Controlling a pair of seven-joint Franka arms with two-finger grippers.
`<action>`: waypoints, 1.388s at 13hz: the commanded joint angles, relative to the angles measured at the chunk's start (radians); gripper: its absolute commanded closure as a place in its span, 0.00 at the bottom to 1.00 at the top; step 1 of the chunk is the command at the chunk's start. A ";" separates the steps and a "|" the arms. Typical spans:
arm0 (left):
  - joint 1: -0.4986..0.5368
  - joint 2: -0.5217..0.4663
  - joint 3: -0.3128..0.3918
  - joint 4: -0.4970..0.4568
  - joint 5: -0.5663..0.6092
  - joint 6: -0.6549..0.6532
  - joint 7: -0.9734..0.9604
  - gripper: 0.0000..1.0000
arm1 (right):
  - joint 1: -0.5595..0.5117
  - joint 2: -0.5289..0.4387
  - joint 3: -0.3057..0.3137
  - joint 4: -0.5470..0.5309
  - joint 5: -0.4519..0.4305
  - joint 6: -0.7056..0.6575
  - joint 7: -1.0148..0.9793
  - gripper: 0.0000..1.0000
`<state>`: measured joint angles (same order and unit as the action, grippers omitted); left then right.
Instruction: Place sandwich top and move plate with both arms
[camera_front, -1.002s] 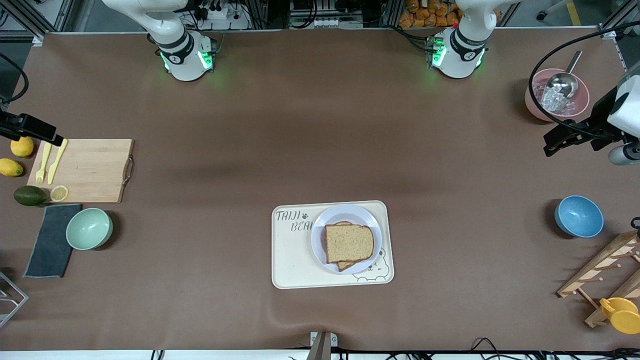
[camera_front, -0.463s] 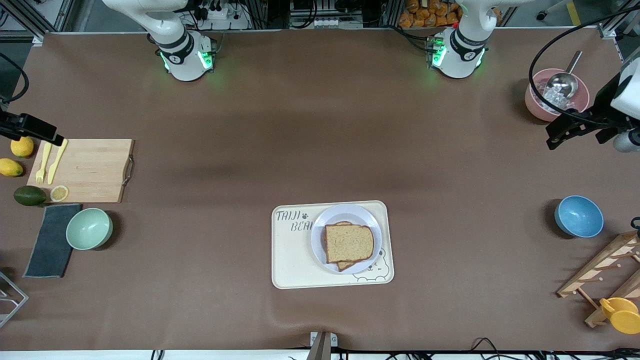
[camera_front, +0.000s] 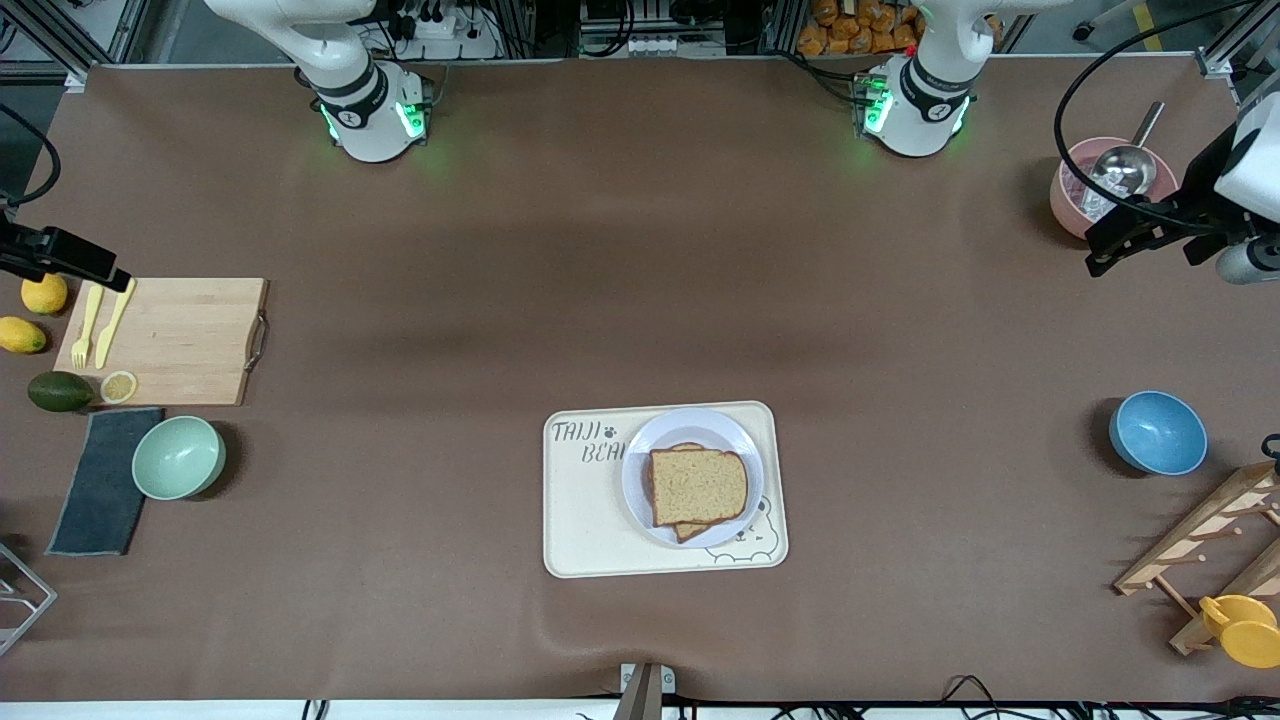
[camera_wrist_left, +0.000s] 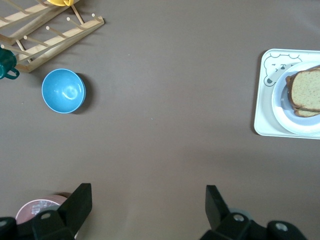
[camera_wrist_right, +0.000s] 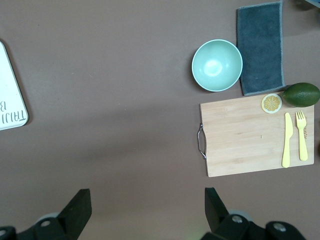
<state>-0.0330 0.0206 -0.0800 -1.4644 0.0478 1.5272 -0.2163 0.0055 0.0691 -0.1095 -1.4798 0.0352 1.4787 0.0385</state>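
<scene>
Resting on the plate (camera_front: 692, 478), the sandwich top (camera_front: 698, 486) already covers a lower slice whose corner shows at the edge nearer the front camera. The plate sits on the cream bear-printed tray (camera_front: 585, 520), toward the left arm's end of it, near the middle of the table. Judged from its look, the bread is light, soft and easily dented, so the stack is best left untouched; the plate is probably stiff and smooth, hence slippery. Its raised rim is the sensible place to take hold, one gripper at each of two facing edges, kept level so the slices do not slide. The left gripper (camera_front: 1110, 245) hangs over the pink bowl (camera_front: 1066, 200) with the metal scoop (camera_front: 1124, 165), fingers (camera_wrist_left: 77, 202) spread wide and holding nothing. The right gripper (camera_wrist_right: 145, 205) hovers at the right arm's end of the table, above bare tabletop beside the cutting board (camera_front: 180, 340), fingers likewise apart and empty. Both are well apart from the plate.
</scene>
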 joint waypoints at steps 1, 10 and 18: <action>-0.008 -0.045 0.026 -0.024 -0.022 -0.012 0.003 0.00 | 0.001 -0.006 0.010 0.009 0.008 -0.006 0.001 0.00; 0.030 -0.054 0.025 -0.045 -0.020 -0.019 0.011 0.00 | -0.015 0.000 0.005 0.006 0.002 -0.011 -0.011 0.00; 0.031 -0.050 0.043 -0.048 -0.022 -0.016 0.103 0.00 | -0.021 0.000 0.005 0.004 0.009 -0.027 -0.014 0.00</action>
<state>-0.0023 -0.0017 -0.0513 -1.4854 0.0423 1.5095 -0.1423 -0.0026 0.0728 -0.1091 -1.4795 0.0349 1.4718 0.0334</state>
